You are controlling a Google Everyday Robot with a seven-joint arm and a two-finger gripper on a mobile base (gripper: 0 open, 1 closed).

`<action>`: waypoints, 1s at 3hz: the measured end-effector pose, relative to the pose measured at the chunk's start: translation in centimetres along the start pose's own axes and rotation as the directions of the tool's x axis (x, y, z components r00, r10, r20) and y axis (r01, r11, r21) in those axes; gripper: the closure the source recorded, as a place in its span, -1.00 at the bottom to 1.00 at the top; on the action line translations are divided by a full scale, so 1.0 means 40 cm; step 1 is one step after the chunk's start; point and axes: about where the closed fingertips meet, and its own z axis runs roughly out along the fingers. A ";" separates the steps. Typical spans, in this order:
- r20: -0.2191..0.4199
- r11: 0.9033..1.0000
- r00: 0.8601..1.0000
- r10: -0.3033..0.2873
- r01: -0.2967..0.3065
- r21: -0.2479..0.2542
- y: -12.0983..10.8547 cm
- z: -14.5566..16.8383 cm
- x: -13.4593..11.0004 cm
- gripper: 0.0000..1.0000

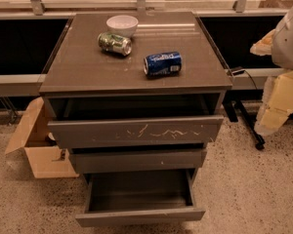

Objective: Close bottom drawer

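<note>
The bottom drawer is the lowest of three grey-brown drawers in the cabinet. It is pulled far out, so its shallow dark box shows, and its plain flat front is near the lower edge of the view. The middle drawer is slightly out. The top drawer, with white scratches, is also partly out. My gripper is at the right edge on the white and cream arm. It hangs to the right of the cabinet, well apart from the bottom drawer.
A white bowl, a green can on its side and a blue can on its side are on the cabinet top. An open cardboard box stands on the floor at the left. A black wheeled leg is at the right.
</note>
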 end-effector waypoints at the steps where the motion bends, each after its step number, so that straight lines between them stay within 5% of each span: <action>1: 0.003 1.000 1.000 -0.001 0.001 0.004 0.000 -0.001 -0.001 -1.00; 2: 0.038 0.999 0.999 -0.022 0.023 -0.025 0.026 0.073 0.016 -1.00; 3: 0.103 0.995 0.994 -0.044 0.053 -0.089 0.090 0.228 0.053 -1.00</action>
